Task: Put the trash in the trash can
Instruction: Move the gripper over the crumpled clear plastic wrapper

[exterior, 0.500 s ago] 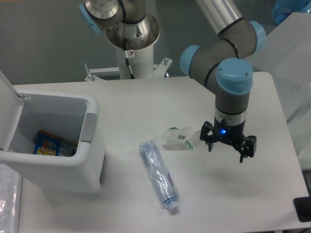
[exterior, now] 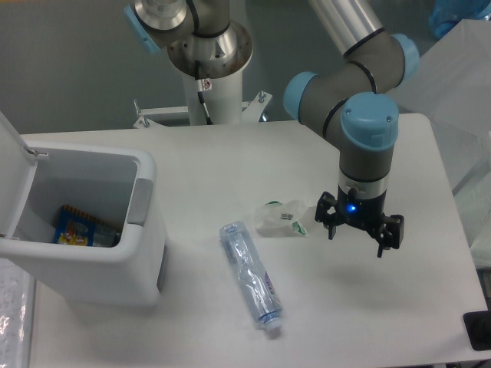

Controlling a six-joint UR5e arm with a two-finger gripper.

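No change from half a second ago: gripper (exterior: 357, 232) remains parked just right of the wrapper (exterior: 282, 218), jaws wide, holding nothing. Bottle (exterior: 252, 274) lies on the table; bin (exterior: 77, 230) stands open (a colourful packet inside). Neither piece is collected yet.

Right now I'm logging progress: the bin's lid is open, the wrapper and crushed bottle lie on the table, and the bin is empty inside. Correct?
Not quite. The fixed camera shows the trash can already holds a colourful blue-and-yellow packet. The rest stands: lid open, wrapper and bottle on the table.
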